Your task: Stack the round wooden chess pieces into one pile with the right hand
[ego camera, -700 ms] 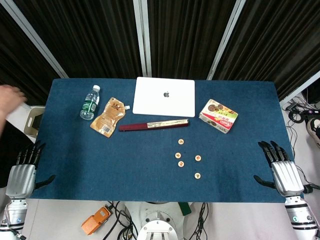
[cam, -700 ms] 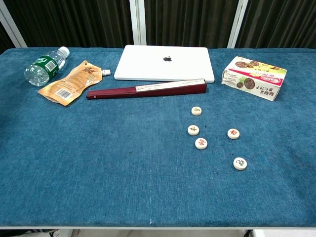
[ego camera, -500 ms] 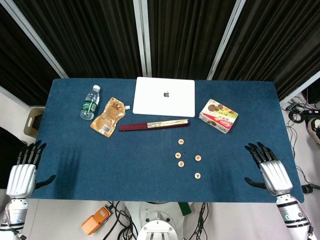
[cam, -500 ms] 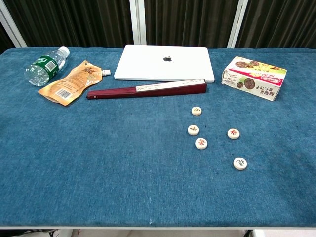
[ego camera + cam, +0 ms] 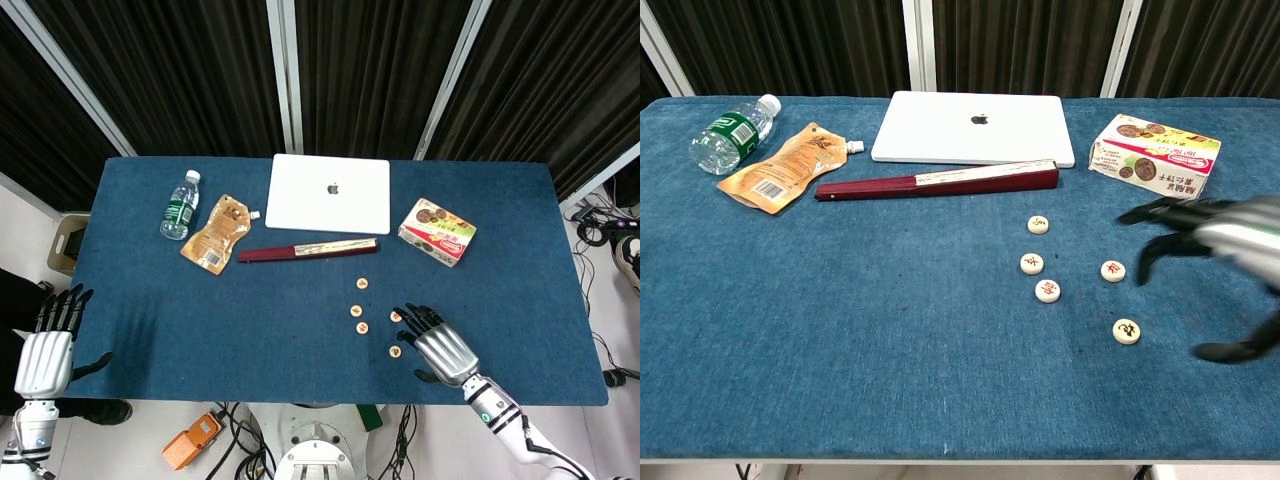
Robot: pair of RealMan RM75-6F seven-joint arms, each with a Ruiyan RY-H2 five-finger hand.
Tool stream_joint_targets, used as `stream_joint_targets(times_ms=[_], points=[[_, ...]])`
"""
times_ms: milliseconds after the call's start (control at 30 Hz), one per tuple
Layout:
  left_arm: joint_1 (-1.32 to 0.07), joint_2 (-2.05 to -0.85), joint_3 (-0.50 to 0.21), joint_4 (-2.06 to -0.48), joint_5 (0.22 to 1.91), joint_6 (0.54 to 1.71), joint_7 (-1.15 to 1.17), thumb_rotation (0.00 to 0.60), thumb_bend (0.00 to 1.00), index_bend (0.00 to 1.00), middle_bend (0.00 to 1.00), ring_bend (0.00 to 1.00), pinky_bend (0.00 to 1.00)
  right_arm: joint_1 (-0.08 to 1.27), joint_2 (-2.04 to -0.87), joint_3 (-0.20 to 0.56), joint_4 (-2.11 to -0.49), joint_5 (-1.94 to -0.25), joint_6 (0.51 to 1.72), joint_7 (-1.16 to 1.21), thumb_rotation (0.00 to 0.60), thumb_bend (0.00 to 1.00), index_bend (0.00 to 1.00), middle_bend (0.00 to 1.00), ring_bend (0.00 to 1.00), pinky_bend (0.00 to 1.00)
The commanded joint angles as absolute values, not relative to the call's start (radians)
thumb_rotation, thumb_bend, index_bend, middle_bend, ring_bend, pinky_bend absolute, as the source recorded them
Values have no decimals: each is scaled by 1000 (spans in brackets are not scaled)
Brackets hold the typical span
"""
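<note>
Several round wooden chess pieces lie flat and apart on the blue table: one (image 5: 361,283) farthest back, two (image 5: 355,310) (image 5: 361,327) close together, one (image 5: 396,316) to their right, one (image 5: 395,351) nearest the front. My right hand (image 5: 438,345) hovers just right of the front two, fingers spread, holding nothing. In the chest view the right hand (image 5: 1210,240) is blurred, right of the pieces (image 5: 1113,270) (image 5: 1126,331). My left hand (image 5: 45,350) is open off the front left corner.
Along the back stand a white laptop (image 5: 328,193), a water bottle (image 5: 180,205), an orange pouch (image 5: 216,233) and a cookie box (image 5: 437,231). A folded dark red fan (image 5: 307,249) lies just behind the pieces.
My right hand has swept from the table's right edge leftwards to the chess pieces, fingers still spread. No piece has moved. The left hand stays in place.
</note>
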State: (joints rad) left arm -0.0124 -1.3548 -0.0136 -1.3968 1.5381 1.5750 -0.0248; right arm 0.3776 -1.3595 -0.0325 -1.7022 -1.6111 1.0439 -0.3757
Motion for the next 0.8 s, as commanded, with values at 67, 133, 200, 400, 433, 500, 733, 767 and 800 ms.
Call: stream_joint_targets(times_ms=[67,133,200,400,433,500,733,767,800], points=[[-8,-1358,-12,-1384,1530,1571,-37,600,50,86,11,0,0,408,-1424,-13,-1656,-1564,1003,-435,600,374,438,96,45,154],[-6,-1361,-12,-1377,1528,1571,-43,600,50,86,11,0,0,414,-1441,-9,-1646,-1548,995,-448,600,384,441,96,45,154],[-4,-1363,-11,-1371,1526,1571,-48,600,50,86,11,0,0,419,-1452,-9,-1635,-1536,988,-456,600,399,447,96,45,154],[2,-1370,-10,-1354,1516,1565,-61,600,50,86,11,0,0,431,-1472,-11,-1609,-1507,972,-455,600,422,458,96,45,154],[2,-1371,-10,-1352,1516,1565,-63,600,50,86,11,0,0,434,-1475,-11,-1606,-1505,970,-454,600,427,460,96,44,154],[3,-1373,-10,-1348,1516,1565,-67,600,51,86,11,0,0,439,-1481,-13,-1601,-1501,965,-456,600,432,464,96,44,154],[6,-1376,-11,-1335,1511,1563,-77,600,50,86,11,0,0,450,-1498,-20,-1582,-1494,963,-453,600,456,485,95,45,154],[7,-1376,-11,-1333,1511,1562,-78,600,50,86,11,0,0,451,-1499,-21,-1581,-1493,963,-453,600,457,489,95,45,154],[7,-1377,-11,-1331,1510,1562,-80,600,50,86,11,0,0,453,-1501,-22,-1580,-1491,962,-453,600,460,493,95,45,154]])
